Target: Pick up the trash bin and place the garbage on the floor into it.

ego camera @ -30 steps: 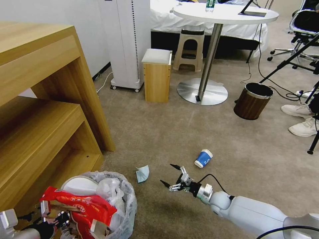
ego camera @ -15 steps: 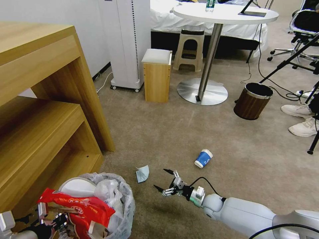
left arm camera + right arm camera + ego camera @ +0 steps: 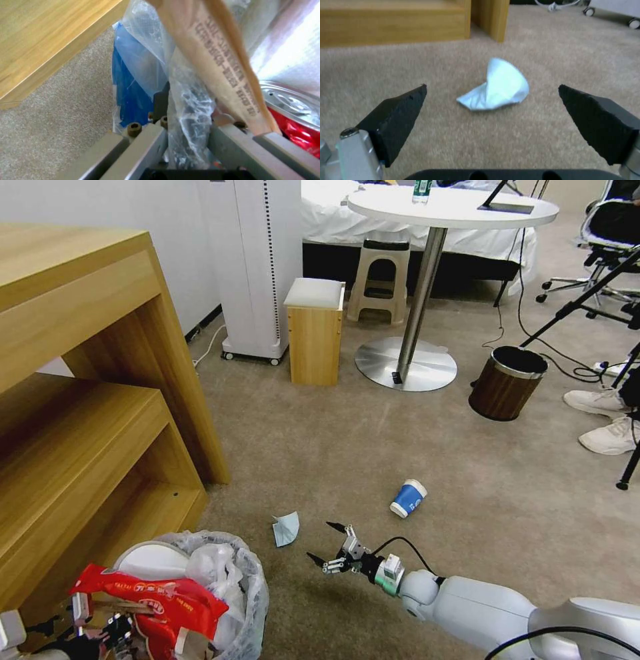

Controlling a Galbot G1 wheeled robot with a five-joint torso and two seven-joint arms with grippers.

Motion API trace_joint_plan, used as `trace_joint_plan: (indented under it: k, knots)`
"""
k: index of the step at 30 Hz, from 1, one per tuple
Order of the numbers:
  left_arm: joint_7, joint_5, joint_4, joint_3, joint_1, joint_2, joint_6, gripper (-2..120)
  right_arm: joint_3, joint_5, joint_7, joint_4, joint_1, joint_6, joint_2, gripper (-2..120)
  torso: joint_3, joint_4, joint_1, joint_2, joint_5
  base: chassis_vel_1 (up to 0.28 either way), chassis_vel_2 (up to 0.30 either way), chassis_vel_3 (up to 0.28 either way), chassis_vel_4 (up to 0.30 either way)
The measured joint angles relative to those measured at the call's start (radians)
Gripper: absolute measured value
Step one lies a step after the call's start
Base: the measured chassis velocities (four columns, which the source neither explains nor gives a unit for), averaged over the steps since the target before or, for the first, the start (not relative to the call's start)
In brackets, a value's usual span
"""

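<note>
Right gripper [image 3: 325, 544] moved closer, open wide, empty, to crumpled pale-blue tissue [image 3: 286, 529]

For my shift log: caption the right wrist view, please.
Right gripper, jaws open, faces a crumpled pale-blue tissue lying on the beige carpet near the wooden shelf unit.

Floor: beige-brown short-pile carpet [image 3: 347, 440], wall to wall.
Left: light wood-grain stepped shelf unit [image 3: 87, 400] standing on the carpet.
Wall: plain white wall [image 3: 100, 207]; tall white appliance on castors [image 3: 257, 267] before it.
Centre: small wooden stool with grey cushion [image 3: 315, 330]; beige plastic stool [image 3: 381, 280] behind.
Table: round white pedestal table with steel disc base [image 3: 427, 280].
Right: brown wood-grain bin with metal rim [image 3: 507, 382].
Rear: white-sheeted bed [image 3: 347, 223].
</note>
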Motion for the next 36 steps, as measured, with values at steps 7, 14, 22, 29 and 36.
trace_joint_plan:
  k: [7,14,22,29,36]
  knots:
    - [0.001,-0.002,0.000,-0.007,0.015,0.001,0.000,0,-0.007,-0.001,-0.015,-0.058,-0.001,-0.006,0.061,100,0.000,0.0001,0.000,0.000,0.0001,0.000,0.000,0.000,0.000]
    - [0.001,-0.004,0.000,-0.007,0.021,0.001,0.000,0,-0.012,-0.010,0.002,-0.121,0.000,-0.012,0.130,100,0.000,0.0000,0.000,0.000,-0.0001,0.000,0.000,0.000,0.000]
    - [0.001,-0.006,0.000,-0.005,0.024,0.001,0.000,0,-0.009,-0.018,0.017,-0.198,0.002,-0.028,0.190,100,0.000,0.0001,0.000,0.000,0.0001,0.000,0.000,0.000,0.000]
    - [0.002,-0.007,0.000,-0.003,0.025,0.001,0.000,0,0.001,-0.029,0.023,-0.246,0.000,-0.043,0.214,100,0.000,0.0000,0.000,0.000,0.0000,0.000,0.000,0.000,0.000]
    - [0.002,-0.007,0.000,-0.002,0.027,0.002,0.000,0,0.020,-0.040,0.016,-0.306,0.001,-0.060,0.242,100,0.000,0.0001,0.000,0.000,0.0000,0.000,0.000,0.000,0.000]
